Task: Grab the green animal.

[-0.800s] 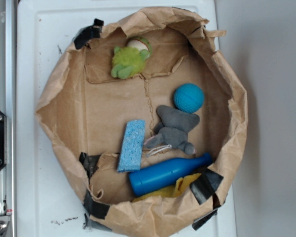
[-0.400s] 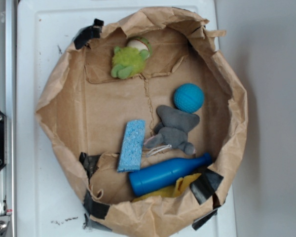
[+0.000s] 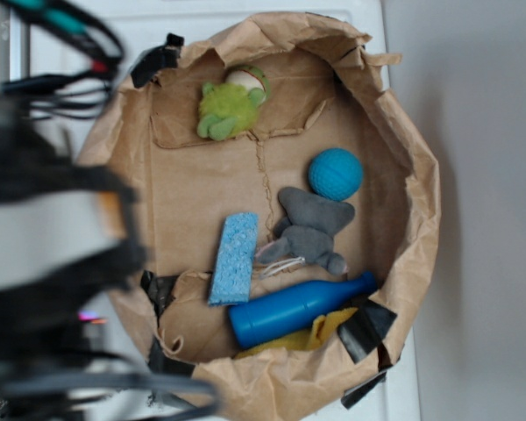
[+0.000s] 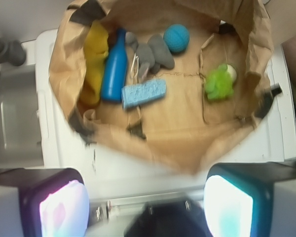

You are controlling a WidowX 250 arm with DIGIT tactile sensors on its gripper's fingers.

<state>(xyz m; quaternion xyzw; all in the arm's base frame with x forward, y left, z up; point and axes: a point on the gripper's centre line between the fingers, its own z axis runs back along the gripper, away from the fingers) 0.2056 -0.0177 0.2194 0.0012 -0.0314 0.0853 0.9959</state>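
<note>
The green animal, a fuzzy lime plush with a whitish head, lies at the far end of the brown paper bag's floor. In the wrist view the green animal shows at the right inside the bag. My gripper is open and holds nothing, its two pale pads wide apart. It hangs over the white surface outside the bag rim, well short of the animal. In the exterior view my arm is a dark blur at the left edge.
Inside the bag lie a blue ball, a grey plush animal, a blue sponge, a blue bottle and a yellow cloth. Black tape patches the rim. A metal rail runs below the gripper.
My arm has swung into the exterior view from the left, blurred with motion. The things in the bag have not moved.
</note>
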